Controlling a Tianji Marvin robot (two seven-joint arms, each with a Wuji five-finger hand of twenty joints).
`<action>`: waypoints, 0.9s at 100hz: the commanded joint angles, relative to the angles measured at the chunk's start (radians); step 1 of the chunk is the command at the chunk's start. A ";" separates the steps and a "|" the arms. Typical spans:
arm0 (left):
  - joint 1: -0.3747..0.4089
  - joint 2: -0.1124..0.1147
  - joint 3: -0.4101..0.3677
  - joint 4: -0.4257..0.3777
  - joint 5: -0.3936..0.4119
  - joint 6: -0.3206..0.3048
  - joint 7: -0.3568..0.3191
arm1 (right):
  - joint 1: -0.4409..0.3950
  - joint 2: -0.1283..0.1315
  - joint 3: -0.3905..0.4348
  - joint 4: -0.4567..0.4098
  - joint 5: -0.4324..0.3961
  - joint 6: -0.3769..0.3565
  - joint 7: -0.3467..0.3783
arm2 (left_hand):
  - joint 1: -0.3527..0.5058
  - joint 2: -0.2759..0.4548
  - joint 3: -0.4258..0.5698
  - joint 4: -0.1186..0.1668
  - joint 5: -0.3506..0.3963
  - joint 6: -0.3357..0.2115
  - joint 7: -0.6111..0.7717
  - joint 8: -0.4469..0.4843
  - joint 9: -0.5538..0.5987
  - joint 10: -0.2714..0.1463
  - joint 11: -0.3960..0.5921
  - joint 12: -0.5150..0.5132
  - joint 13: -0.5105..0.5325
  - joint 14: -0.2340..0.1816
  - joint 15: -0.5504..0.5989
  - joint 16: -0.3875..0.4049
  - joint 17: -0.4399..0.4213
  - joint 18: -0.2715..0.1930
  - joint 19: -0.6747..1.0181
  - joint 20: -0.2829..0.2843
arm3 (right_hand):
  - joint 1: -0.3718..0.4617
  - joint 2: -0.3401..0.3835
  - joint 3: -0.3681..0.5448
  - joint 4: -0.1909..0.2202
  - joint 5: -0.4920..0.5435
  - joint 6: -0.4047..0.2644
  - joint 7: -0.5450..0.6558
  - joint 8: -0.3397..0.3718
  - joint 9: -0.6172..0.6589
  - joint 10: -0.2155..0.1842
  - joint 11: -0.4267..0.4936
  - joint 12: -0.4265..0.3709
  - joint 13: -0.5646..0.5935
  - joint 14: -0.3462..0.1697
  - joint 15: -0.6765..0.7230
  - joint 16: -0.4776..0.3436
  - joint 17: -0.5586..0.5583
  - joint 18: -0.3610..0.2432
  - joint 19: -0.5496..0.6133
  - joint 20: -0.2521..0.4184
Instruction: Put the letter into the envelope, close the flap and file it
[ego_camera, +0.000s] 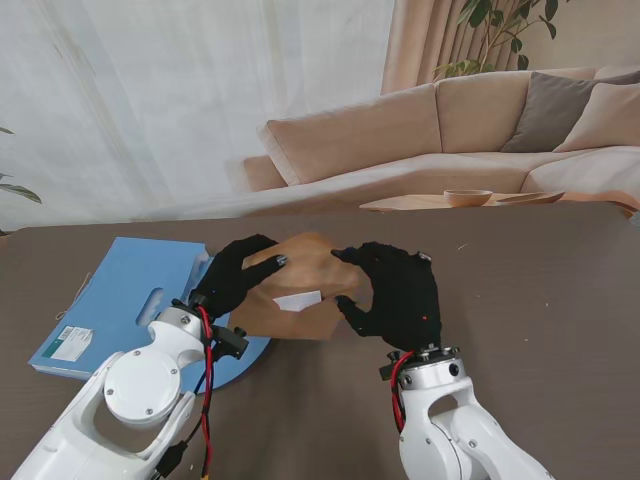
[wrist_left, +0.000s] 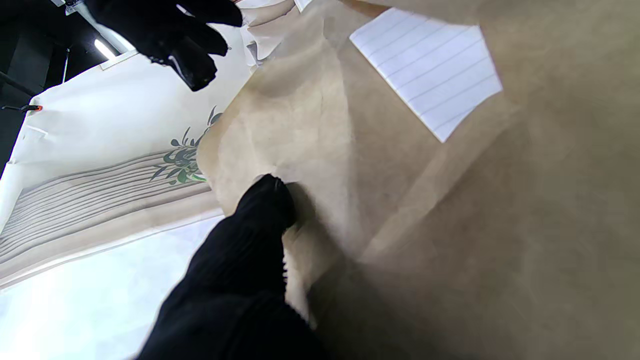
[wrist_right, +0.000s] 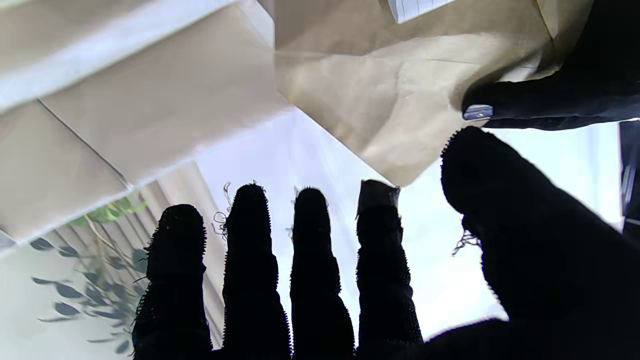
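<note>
Envelope: one brown paper envelope (ego_camera: 300, 285), held up off the worktop (ego_camera: 540, 300) between the two robot hands, tilted, with its far edge raised; its paper is creased in the left wrist view (wrist_left: 310, 115).
Letter: one white lined sheet (ego_camera: 298, 300), only a corner of it showing, poking out of the envelope's opening; the ruled lines are plain in the left wrist view (wrist_left: 430, 70), and a sliver of it shows in the right wrist view (wrist_right: 415, 6).
Flap: not folded down; the letter's corner is exposed.
Left robot hand: one black-gloved hand (ego_camera: 232, 275) clamped on the envelope's left edge, one finger (wrist_left: 267, 200) pressed against the paper, another fingertip (wrist_right: 477, 111) lying on the brown face.
Right robot hand: one black-gloved hand (ego_camera: 395, 290) at the envelope's right edge, fingers curled toward it; in the right wrist view four fingers (wrist_right: 310, 235) and the thumb stand apart with daylight between them and the envelope corner just beside the forefinger tip. Whether it actually grips the paper I cannot tell.
File folder: one blue folder (ego_camera: 130, 300) lying flat on the worktop at the left, with a handle slot and one white label (ego_camera: 70, 343) near its nearer corner; the envelope hangs just to its right, partly over its edge.
Worktop: one dark brown surface carrying the folder.
Background: one beige sofa (ego_camera: 420, 140) with cushions behind the worktop.
</note>
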 joint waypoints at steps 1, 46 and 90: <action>0.008 -0.005 -0.003 -0.005 0.000 -0.006 -0.017 | -0.022 -0.003 0.011 -0.008 0.021 0.003 0.042 | 0.060 0.036 0.023 -0.013 -0.010 -0.044 0.030 0.009 -0.008 -0.025 0.004 0.020 -0.016 -0.012 -0.001 0.021 -0.007 -0.009 0.003 0.000 | -0.046 0.017 -0.025 0.017 -0.074 0.044 -0.039 -0.026 -0.069 0.017 -0.024 -0.034 -0.054 0.033 -0.046 -0.037 -0.027 0.021 -0.048 -0.027; 0.026 -0.002 -0.028 -0.019 -0.046 -0.025 -0.037 | -0.026 -0.014 0.061 0.040 0.348 -0.051 0.234 | 0.060 0.036 0.023 -0.014 -0.010 -0.043 0.030 0.009 -0.008 -0.024 0.004 0.021 -0.015 -0.012 -0.001 0.021 -0.007 -0.009 0.003 0.001 | -0.069 0.058 -0.168 0.002 -0.247 0.234 -0.131 -0.086 -0.259 0.096 -0.042 -0.081 -0.158 0.058 -0.144 -0.100 -0.089 0.025 -0.133 -0.058; 0.038 0.000 -0.040 -0.036 -0.099 -0.020 -0.059 | 0.082 -0.042 0.020 0.172 0.618 -0.178 0.258 | 0.060 0.036 0.023 -0.014 -0.009 -0.043 0.029 0.009 -0.008 -0.024 0.003 0.020 -0.012 -0.014 -0.002 0.021 -0.007 -0.009 0.002 0.002 | 0.039 -0.001 0.034 0.001 0.049 0.083 0.054 -0.022 0.070 0.010 0.023 -0.055 0.026 0.029 -0.049 -0.065 -0.020 0.019 -0.066 -0.035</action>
